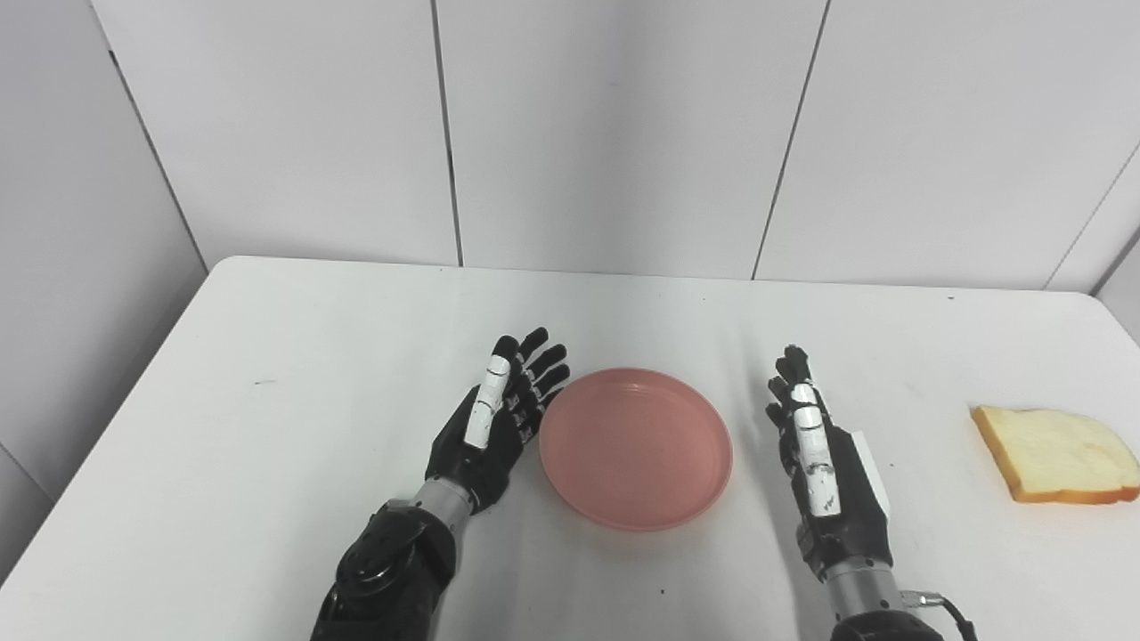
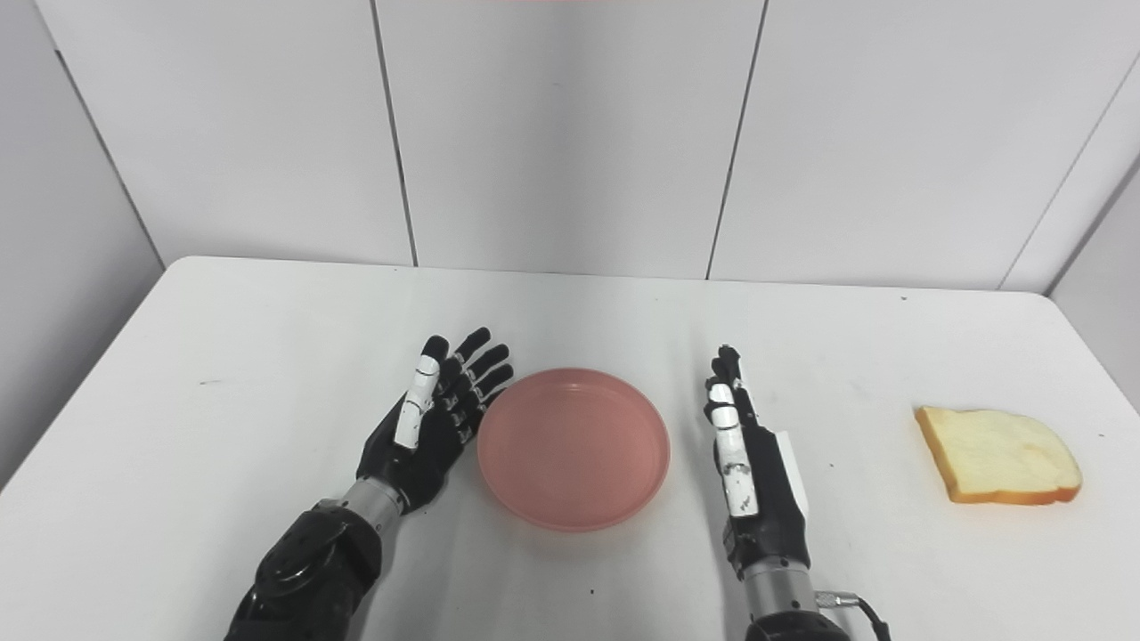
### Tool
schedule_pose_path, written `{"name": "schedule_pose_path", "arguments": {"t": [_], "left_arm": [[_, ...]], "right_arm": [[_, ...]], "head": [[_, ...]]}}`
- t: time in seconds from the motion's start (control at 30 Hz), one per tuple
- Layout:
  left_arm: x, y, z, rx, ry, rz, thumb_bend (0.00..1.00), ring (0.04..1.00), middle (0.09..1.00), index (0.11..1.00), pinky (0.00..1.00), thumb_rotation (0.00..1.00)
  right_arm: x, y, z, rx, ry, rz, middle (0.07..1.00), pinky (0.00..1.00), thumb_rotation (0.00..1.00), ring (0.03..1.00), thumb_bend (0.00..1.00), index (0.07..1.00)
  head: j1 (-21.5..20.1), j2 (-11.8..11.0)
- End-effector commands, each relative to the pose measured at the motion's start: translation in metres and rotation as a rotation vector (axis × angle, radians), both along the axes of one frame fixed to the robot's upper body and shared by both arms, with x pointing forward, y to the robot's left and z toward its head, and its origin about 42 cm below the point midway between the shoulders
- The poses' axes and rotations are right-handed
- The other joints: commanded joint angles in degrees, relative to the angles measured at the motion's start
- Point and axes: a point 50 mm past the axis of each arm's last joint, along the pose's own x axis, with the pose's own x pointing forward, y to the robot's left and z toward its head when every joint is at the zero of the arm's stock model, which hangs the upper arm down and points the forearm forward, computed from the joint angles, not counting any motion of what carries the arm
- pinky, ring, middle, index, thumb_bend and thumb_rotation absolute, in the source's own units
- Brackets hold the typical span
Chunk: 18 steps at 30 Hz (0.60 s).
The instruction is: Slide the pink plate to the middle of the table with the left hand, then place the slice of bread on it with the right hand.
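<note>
The pink plate lies empty near the middle of the white table. My left hand is open, fingers stretched flat, right beside the plate's left rim; whether it touches is hard to tell. My right hand is open and held edge-on, a little to the right of the plate and apart from it. The slice of bread lies flat on the table at the far right, well clear of my right hand. It also shows in the right eye view.
White panelled walls stand behind the table's far edge. The table's right edge runs close to the bread. A few small dark specks mark the tabletop.
</note>
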Motion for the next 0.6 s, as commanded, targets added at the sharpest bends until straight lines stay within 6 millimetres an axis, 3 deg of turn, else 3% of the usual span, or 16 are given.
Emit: {"name": "schedule_pose_path", "arguments": {"t": [0.0,0.17,0.33,0.47,0.57], "left_arm": [[-0.005,-0.003,0.001,0.007,-0.02,0.028,0.78,0.946,0.934,0.943,0.95,0.88],[-0.007,0.002,0.001,0.009,-0.035,0.037,0.78,0.956,0.947,0.949,0.98,0.91],[-0.007,0.008,0.003,0.008,-0.046,0.038,0.79,0.968,0.963,0.965,1.0,0.93],[-0.008,0.016,0.004,0.009,-0.06,0.035,0.79,0.961,0.964,0.97,0.99,0.93],[-0.01,0.021,0.005,0.0,-0.062,0.04,0.79,0.949,0.952,0.966,0.99,0.93]], "right_arm": [[0.005,0.003,0.017,0.004,-0.096,-0.001,1.0,1.0,1.0,1.0,0.59,1.0],[0.01,-0.004,0.027,-0.029,-0.135,-0.03,1.0,1.0,1.0,1.0,0.62,1.0],[0.017,-0.022,0.05,-0.173,-0.21,-0.057,1.0,1.0,1.0,0.996,0.69,1.0],[0.026,-0.041,0.076,-0.245,-0.274,-0.041,1.0,0.98,0.99,0.992,0.76,1.0],[0.032,-0.06,0.107,-0.398,-0.331,-0.032,1.0,0.95,0.97,0.982,0.8,1.0]], "head": [[-0.8,0.0],[-3.5,0.2],[-6.5,0.0],[-9.8,-0.2],[-12.7,-0.6]]}}
